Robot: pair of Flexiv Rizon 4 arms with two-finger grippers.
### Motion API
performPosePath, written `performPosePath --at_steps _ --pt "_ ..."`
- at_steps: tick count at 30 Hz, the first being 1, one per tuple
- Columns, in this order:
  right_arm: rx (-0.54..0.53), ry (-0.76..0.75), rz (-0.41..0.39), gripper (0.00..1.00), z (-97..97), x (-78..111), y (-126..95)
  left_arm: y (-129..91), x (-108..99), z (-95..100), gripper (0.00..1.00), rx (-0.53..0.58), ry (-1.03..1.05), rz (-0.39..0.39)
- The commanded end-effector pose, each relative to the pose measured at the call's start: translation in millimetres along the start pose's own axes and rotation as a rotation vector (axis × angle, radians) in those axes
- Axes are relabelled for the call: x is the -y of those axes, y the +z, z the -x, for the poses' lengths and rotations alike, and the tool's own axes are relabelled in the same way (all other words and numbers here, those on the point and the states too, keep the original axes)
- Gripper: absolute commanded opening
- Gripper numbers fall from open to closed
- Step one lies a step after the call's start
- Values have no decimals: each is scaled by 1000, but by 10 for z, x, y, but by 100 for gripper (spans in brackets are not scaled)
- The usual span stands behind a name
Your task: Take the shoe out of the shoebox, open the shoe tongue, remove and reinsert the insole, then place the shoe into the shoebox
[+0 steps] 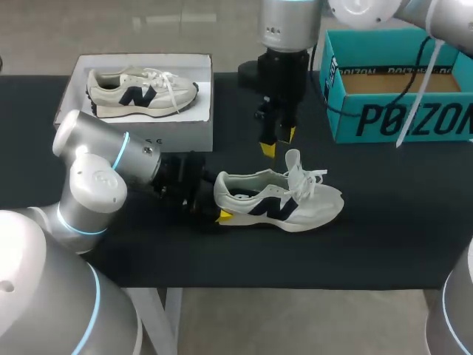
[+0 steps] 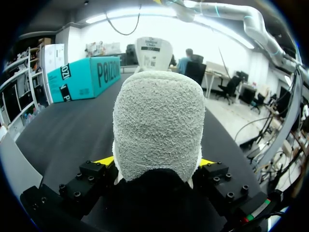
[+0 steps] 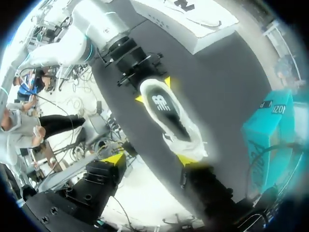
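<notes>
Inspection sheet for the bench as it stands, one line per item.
Surface: black table.
Job's things: shoe upright on the table; teal shoebox open, back right.
Clutter: second shoe in white box, back left.
Tools: left tool shut on the shoe's heel; right tool open above its tongue.
Cables: black cable and white strap hang over the shoebox.
Surroundings: lab with people, desks, chairs and shelves.
</notes>
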State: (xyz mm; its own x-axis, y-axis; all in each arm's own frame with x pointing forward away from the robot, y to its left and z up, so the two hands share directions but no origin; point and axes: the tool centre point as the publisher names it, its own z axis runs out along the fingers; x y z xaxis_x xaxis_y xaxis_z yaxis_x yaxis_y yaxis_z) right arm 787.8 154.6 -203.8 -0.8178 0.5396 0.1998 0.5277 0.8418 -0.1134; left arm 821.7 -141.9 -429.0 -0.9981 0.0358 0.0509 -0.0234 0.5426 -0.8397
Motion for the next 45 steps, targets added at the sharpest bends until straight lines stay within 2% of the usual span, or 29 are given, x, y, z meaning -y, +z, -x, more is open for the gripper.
performPosePath --at_steps 1,15,18,22,26,28,32,34,45 --pt "262 -978 -438 0 -8 -144 -30 9 -3 4 0 1 0 1" --pt "262 -978 -438 0 -8 -144 -30 9 -3 4 0 1 0 1" --pt "251 -990 -255 0 7 -181 150 9 -3 4 0 1 0 1" --pt "297 -936 -150 0 42 -234 317 9 -3 4 0 1 0 1" --pt "311 -861 25 0 121 -303 447 9 -3 4 0 1 0 1" --pt "313 -823 58 0 154 -361 500 9 -3 4 0 1 0 1" --pt "295 -769 35 0 176 -466 604 9 -3 4 0 1 0 1" --pt "212 -654 -66 0 207 -466 703 9 -3 4 0 1 0 1" --pt "212 -654 -66 0 207 -466 703 9 -3 4 0 1 0 1"
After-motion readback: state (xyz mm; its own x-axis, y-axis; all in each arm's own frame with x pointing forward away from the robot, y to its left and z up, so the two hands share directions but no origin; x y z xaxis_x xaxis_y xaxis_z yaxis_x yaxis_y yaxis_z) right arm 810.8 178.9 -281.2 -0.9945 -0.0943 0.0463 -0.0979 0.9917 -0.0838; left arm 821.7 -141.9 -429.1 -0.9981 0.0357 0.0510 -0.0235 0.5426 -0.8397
